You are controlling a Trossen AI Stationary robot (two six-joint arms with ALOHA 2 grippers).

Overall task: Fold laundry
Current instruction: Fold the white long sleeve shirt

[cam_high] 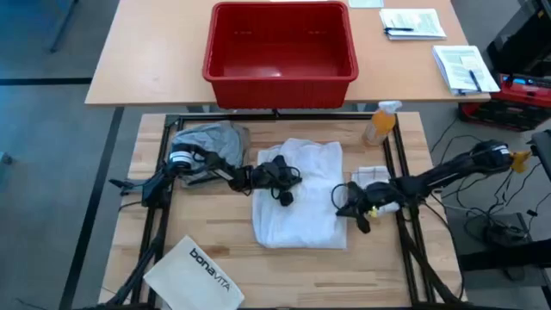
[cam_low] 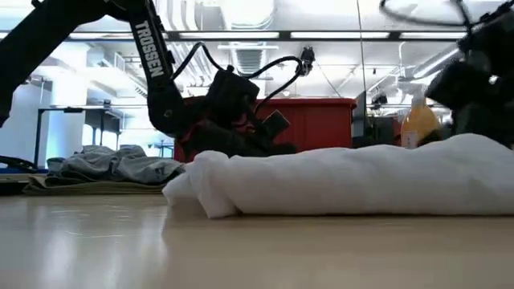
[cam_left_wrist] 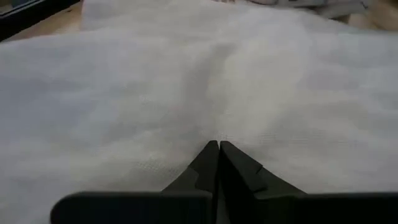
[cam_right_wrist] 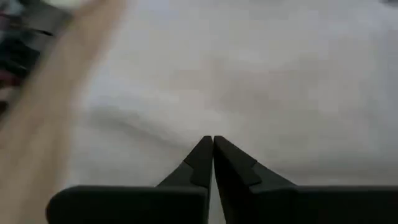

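The high view shows the white shirt (cam_high: pixel 299 196) lying as a rough rectangle in the middle of the table (cam_high: pixel 215 224), with the left tool (cam_high: pixel 285 184) over its left part and the right tool (cam_high: pixel 352 209) at its right edge. In each wrist view the fingers meet at their tips, pressed together against white cloth; whether any fabric is pinched between them I cannot tell.

To my eye the shirt is part-folded and is now being smoothed or taken up for another fold. That would go best with both sides worked evenly and the edges kept in line, so the bundle does not skew.

By count: one white shirt, one grey T-shirt (cam_high: pixel 209 138) heaped at the back left, one small white folded piece (cam_high: pixel 371 176) by the right arm, one red bin (cam_high: pixel 280 53), one spray bottle (cam_high: pixel 380 122), one white bag (cam_high: pixel 195 274), two arms.
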